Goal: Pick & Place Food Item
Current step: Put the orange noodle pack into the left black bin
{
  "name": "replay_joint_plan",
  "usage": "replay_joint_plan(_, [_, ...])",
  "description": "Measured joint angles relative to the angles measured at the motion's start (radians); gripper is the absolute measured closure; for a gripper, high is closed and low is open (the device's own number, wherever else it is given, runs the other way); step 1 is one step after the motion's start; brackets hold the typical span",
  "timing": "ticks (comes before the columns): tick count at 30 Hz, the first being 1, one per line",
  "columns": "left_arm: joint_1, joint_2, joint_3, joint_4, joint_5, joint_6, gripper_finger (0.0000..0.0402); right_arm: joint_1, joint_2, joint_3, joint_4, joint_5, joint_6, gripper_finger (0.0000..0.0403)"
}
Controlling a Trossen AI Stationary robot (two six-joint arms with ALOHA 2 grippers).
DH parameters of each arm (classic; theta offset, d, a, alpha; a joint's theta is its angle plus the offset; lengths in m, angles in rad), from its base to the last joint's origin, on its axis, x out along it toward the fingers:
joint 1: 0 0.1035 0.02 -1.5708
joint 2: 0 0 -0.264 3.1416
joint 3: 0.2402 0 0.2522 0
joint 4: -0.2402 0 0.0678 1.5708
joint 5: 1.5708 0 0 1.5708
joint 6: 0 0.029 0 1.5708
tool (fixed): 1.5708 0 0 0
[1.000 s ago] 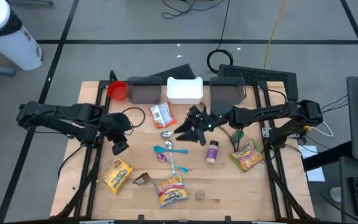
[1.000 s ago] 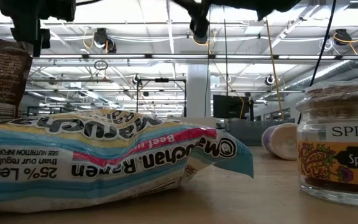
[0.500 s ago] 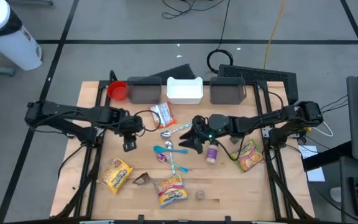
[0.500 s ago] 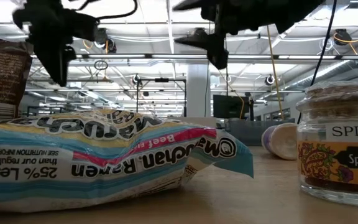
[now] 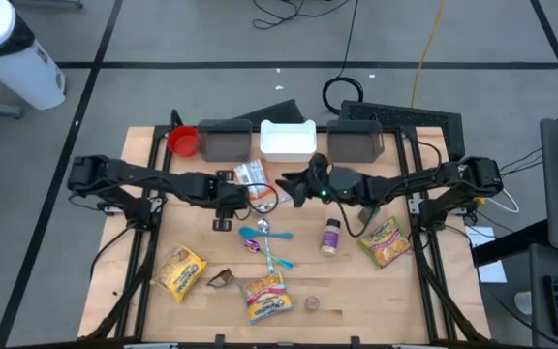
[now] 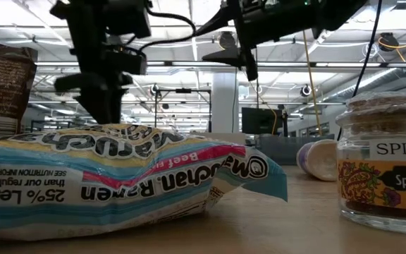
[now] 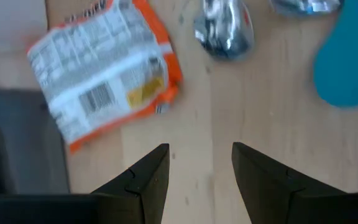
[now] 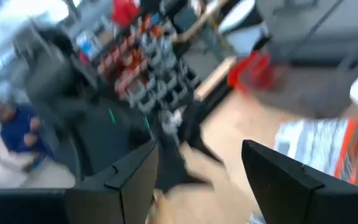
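Left gripper (image 7: pixel 194 165): fingers parted, holding nothing. Orange-edged snack packet (image 7: pixel 107 68): flat on wood, just beyond and aside of fingertips. Advised: shift sideways until straddling packet edge, then descend. Right gripper (image 5: pixel 296 187): open, empty, near packet's far side.

The ramen packet (image 6: pixel 118 180) lying at the table's front edge shows its print upside down in the low view: the brand "Maruchan Ramen", the words "Beef", "25% Less" and a smaller line that seems to read "than our regular product", with "see nutrition information" beneath it. The glass spice jar (image 6: pixel 386 166) at the right carries a white label reading "SPICE", then "TRA…" and "Spanis…", both cut off by the picture's edge. The orange packet (image 7: pixel 104 71) in the left wrist view bears a barcode and a nutrition panel too small to read.
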Motion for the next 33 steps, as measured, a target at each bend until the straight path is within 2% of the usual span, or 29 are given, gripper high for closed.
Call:
replay_joint_plan(4, [0.017,0.053,0.000,0.063,-0.001,-0.003,0.0218,0.000,0.000,0.000,0.119,0.075,-0.010,0.0177])
replay_joint_plan(10, [0.044,0.099,0.000,0.139,-0.020,0.005,0.0218,-0.033,-0.037,0.001,0.182,0.072,-0.052,0.0177])
replay_joint_plan(12, [0.050,0.112,0.000,0.168,-0.020,0.017,0.0218,-0.051,-0.066,0.001,0.149,0.067,-0.053,0.0177])
replay_joint_plan(15, [0.052,0.126,0.000,0.204,-0.021,0.027,0.0218,-0.087,-0.117,0.001,0.091,0.005,-0.070,0.0177])
replay_joint_plan(20, [0.051,0.142,-0.001,0.238,-0.020,0.030,0.0218,-0.136,-0.209,0.002,-0.072,-0.057,-0.082,0.0177])
replay_joint_plan(26, [0.049,0.178,-0.002,0.249,-0.018,0.029,0.0218,-0.158,-0.278,0.001,-0.205,-0.057,-0.119,0.0177])
replay_joint_plan(33, [0.048,0.234,-0.003,0.251,0.008,0.021,0.0218,-0.157,-0.281,0.001,-0.230,-0.058,-0.132,0.0177])
